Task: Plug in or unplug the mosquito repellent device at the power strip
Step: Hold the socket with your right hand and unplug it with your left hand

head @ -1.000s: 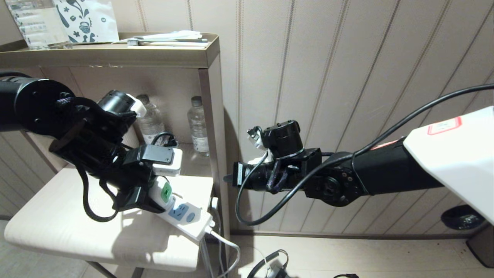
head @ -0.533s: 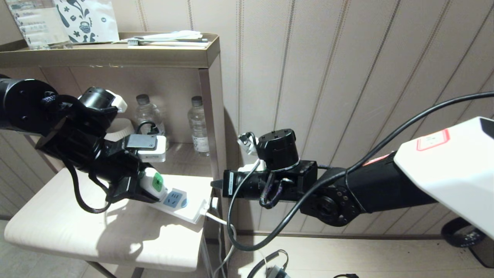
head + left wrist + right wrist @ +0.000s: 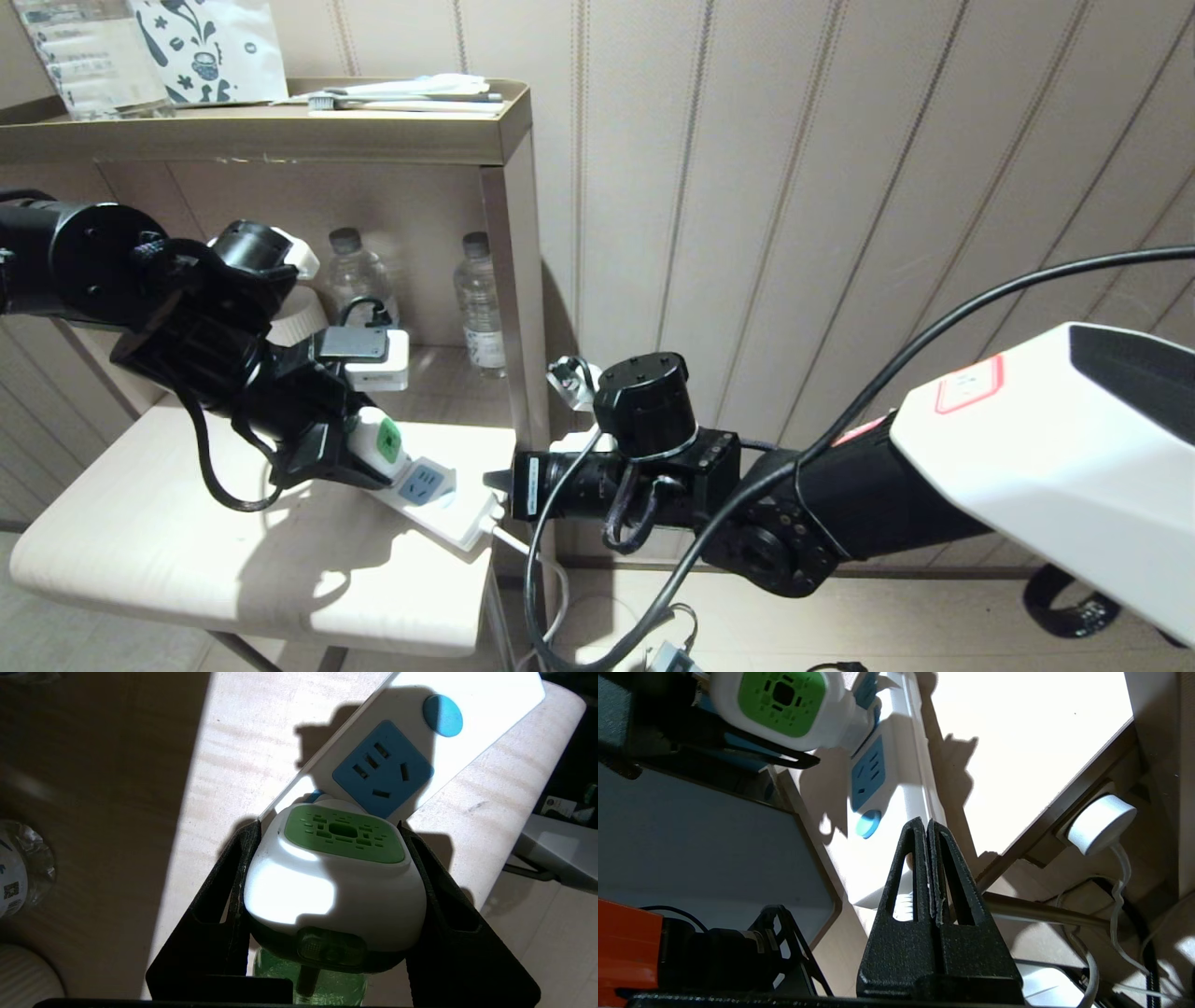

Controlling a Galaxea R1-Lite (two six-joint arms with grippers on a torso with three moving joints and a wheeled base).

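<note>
The mosquito repellent device [image 3: 380, 441], a white head with a green face over a green bottle, sits pinched between the black fingers of my left gripper [image 3: 373, 455]. In the left wrist view the device [image 3: 336, 877] fills the left gripper [image 3: 329, 828], its back against the white power strip [image 3: 490, 700] beside a blue socket. The power strip [image 3: 448, 513] lies slantwise on the pale table [image 3: 140, 541]. My right gripper [image 3: 489, 479] is shut and empty, its tip by the strip's cord end. The right wrist view shows the right gripper [image 3: 927, 823] over the power strip [image 3: 896, 812], with the device [image 3: 782, 700] further along it.
Two clear water bottles [image 3: 359, 280] [image 3: 478, 299] stand on the shelf behind the table. The shelf's upright post [image 3: 518, 280] rises just right of the strip. A round white plug [image 3: 1099, 823] with cords hangs below the table edge.
My left gripper, still holding the device, has shifted left and the power strip slid with it. My right arm has moved left and down, its tip now close to the strip's cord end.
</note>
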